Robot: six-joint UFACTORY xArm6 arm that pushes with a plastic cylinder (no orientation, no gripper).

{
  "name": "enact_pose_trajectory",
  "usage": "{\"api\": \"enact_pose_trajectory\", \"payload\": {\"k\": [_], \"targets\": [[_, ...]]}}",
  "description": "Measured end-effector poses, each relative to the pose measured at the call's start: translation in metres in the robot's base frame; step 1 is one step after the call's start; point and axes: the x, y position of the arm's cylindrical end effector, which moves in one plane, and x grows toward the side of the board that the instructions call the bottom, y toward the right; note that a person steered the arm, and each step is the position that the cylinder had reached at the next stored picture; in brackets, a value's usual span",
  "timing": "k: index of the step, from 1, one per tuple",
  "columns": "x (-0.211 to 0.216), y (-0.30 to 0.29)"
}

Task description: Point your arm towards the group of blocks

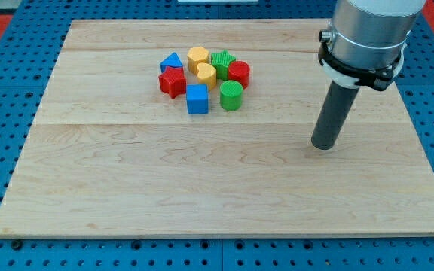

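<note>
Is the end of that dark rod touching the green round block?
Apart. The camera view shows my tip well to the view's right of the green cylinder, with bare wooden board plainly between them; it touches no block in the cluster.

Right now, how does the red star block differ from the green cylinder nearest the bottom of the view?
The red star has a pointed outline; the green cylinder is round with a smooth top. The red star sits at the view's left edge of the cluster, the green cylinder at its lower right. The green cylinder is the block closer to my tip, which stands well apart on the view's right. Both rest flat on the wooden board and look similar in size.
</note>
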Motion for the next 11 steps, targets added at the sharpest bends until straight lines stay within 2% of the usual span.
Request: {"api": "enact_pose_trajectory", "payload": {"k": [2, 4, 5, 7, 9, 10, 11], "targets": [[-0.013, 0.0], [-0.086, -0.027], [-0.097, -0.041], [-0.046, -0.077], [-0.029, -0.205], [-0.036, -0.267], [-0.059, -0.29]]}}
